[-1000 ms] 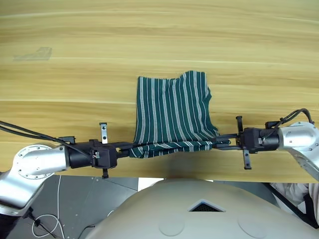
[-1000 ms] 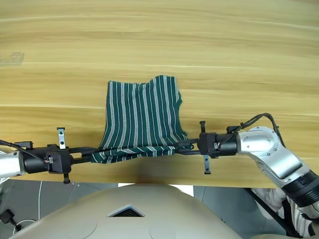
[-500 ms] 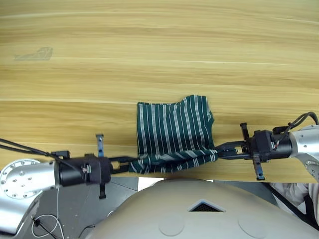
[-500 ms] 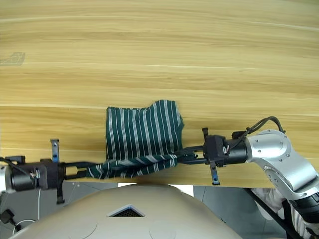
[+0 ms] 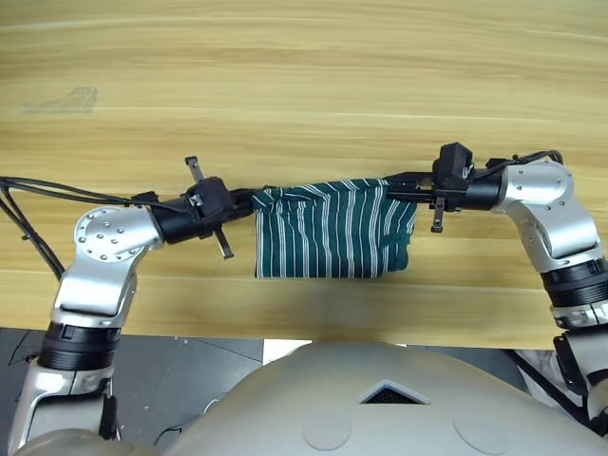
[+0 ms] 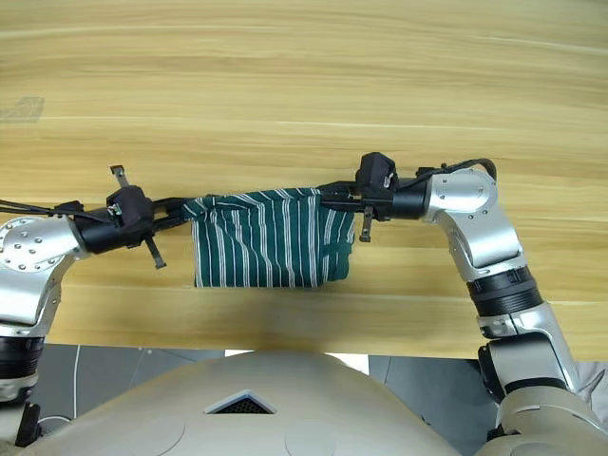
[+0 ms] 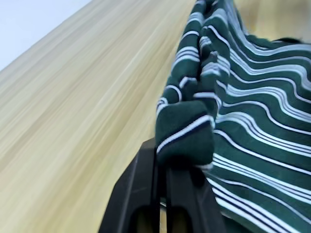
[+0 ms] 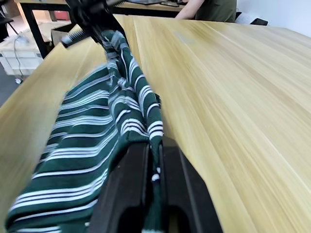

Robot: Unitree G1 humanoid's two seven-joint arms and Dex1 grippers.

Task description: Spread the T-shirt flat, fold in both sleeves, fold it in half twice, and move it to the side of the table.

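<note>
— What does the left gripper [image 5: 253, 196] have?

— Its fingers [image 7: 146, 194] are closed tight on a bunched corner of the T-shirt [image 5: 328, 233], the green one with white stripes. The cloth wads up over the fingertips.

— And the shirt itself?

— It's stretched by its top edge between the two grippers and hangs down from there as a folded panel, over the near half of the table [image 5: 304, 76], about midway across. I can't tell whether the bottom edge rests on the wood.

— The right side?

— The right gripper [image 5: 392, 180] pinches the other top corner, jaws closed with the fabric running between them. Both grippers point inward at each other, level, with the shirt's top edge taut between them.
</note>
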